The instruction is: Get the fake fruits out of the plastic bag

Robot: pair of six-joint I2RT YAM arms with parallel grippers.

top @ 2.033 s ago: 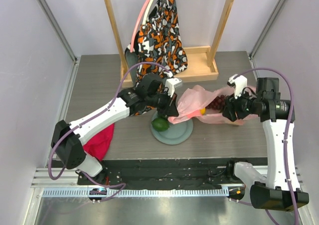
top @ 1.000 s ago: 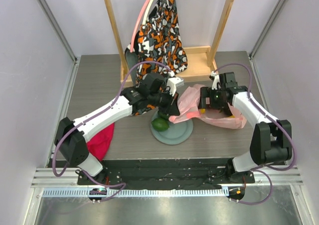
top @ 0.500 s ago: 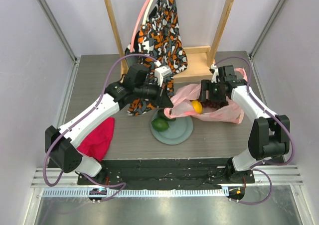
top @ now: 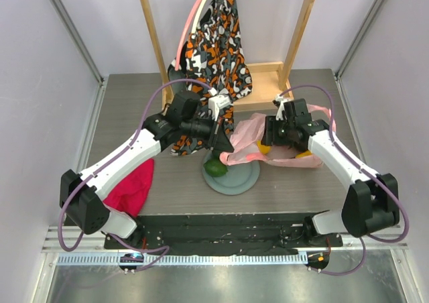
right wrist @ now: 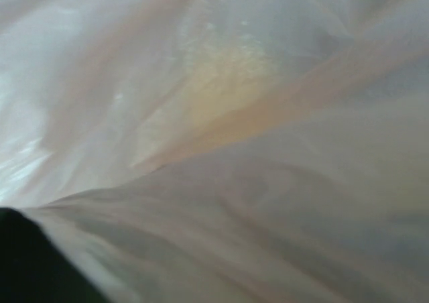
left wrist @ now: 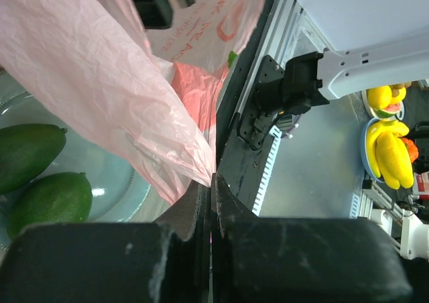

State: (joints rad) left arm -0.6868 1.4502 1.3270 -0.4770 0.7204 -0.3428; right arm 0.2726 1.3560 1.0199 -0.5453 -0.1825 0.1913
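While the left hand (left wrist: 210,186) clamps the plastic bag (left wrist: 100,68), the right hand (top: 270,141) presses into it — opening unclear.

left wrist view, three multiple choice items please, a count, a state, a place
1. Count of green fruits in the left wrist view: A one, B two, C four.
2. The left gripper is: A wide open, B shut on the plastic bag, C shut on a green fruit.
3. The green fruits lie: A on the plate, B inside the bag, C in the gripper.
Answers: B, two lie side by side; B, closed jaws pinch a bag fold; A, both rest on the plate.
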